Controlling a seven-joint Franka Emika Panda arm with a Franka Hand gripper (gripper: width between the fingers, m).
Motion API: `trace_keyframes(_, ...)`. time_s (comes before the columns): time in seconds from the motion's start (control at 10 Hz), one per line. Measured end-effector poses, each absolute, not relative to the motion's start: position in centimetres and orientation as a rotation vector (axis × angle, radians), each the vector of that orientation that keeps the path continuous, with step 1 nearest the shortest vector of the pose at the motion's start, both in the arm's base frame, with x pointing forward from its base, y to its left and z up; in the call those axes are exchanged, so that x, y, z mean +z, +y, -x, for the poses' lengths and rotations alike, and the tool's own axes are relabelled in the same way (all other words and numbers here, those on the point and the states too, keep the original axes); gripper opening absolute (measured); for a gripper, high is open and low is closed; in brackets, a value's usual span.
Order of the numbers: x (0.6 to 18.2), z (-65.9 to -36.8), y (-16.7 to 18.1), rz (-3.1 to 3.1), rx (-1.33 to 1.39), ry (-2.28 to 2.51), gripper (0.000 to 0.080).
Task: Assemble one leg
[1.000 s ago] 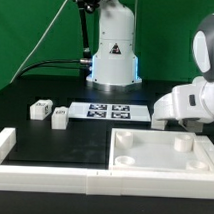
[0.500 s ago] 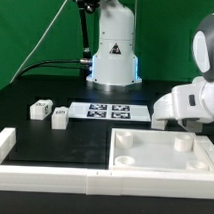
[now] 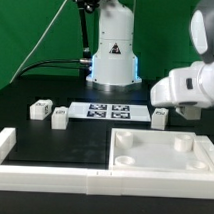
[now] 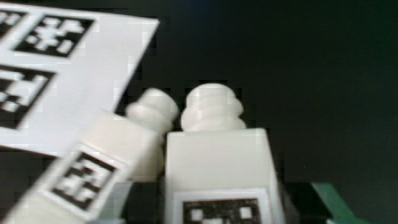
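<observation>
In the wrist view a stubby white leg (image 4: 217,150) with a marker tag stands between my gripper's (image 4: 217,206) jaws, which close on its sides. A second leg (image 4: 111,152) lies close beside it, at the edge of the marker board (image 4: 54,70). In the exterior view the gripper (image 3: 161,109) is on the exterior view's right, with the held leg (image 3: 160,118) showing just below the hand, low over the table. Two more legs (image 3: 38,110) (image 3: 60,117) lie on the exterior view's left. The second leg near the gripper shows just right of the marker board in the exterior view.
The marker board (image 3: 108,110) lies mid-table in front of the robot base (image 3: 113,57). A large white square panel (image 3: 163,155) with corner recesses lies at the front right. A white fence (image 3: 43,177) runs along the front edge, with a raised end (image 3: 4,143) at the left.
The arm's hand has risen. The leg under it still shows below the hand.
</observation>
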State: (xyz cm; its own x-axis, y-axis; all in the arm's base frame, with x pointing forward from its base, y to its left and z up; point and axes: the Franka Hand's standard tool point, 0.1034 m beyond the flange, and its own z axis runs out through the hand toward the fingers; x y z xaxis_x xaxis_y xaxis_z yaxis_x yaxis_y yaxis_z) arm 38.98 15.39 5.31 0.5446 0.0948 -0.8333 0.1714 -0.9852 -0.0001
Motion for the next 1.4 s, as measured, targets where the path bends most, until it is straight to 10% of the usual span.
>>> trace_keyframes(0.5,7.5,-41.0,14.5,-2.771,-1.335,0.195,0.0287)
trace_keyframes(1.4,9.4,-45.9,14.2,-3.187,-0.041,0.2,0.0287)
